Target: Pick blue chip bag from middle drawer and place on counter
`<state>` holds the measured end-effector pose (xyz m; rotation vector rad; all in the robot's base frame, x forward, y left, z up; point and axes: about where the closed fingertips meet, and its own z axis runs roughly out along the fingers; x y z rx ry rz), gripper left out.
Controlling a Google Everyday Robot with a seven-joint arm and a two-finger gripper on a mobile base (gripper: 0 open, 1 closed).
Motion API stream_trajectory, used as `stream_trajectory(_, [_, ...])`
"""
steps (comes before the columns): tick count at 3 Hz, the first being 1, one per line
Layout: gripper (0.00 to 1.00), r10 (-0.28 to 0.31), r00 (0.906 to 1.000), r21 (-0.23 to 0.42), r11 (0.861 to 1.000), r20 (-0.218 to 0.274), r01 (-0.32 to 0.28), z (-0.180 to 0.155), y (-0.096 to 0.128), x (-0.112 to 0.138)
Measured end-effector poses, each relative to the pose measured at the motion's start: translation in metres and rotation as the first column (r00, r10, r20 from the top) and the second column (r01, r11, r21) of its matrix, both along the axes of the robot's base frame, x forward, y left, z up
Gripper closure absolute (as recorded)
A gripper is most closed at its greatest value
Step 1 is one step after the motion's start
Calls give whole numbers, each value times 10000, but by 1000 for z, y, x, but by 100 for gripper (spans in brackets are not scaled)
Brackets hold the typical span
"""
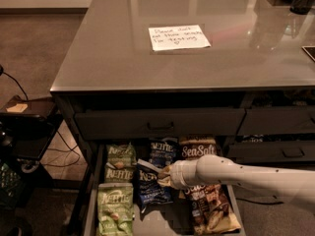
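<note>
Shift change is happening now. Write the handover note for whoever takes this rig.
Tool: down in the open middle drawer, at the top edge of the front blue chip bag; grasp unconfirmed.
Bag: tilted, between green bags and Sea Salt bags; second blue bag behind it.
Done: drawer open, tool at bag.
Left: secure it, lift out, place on the counter, beside the note.

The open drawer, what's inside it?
The drawer holds chip bags: two green Kettle bags on the left, two blue chip bags in the middle, tan Sea Salt bags on the right. The gripper is at the nearer blue bag. The arm covers part of the Sea Salt bags.
</note>
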<state>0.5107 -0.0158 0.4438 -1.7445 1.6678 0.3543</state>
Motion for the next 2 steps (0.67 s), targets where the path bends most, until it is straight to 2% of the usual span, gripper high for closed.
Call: stream_trajectory(2, [100, -6, 9996, 41, 10000, -279, 7, 50, -15, -9])
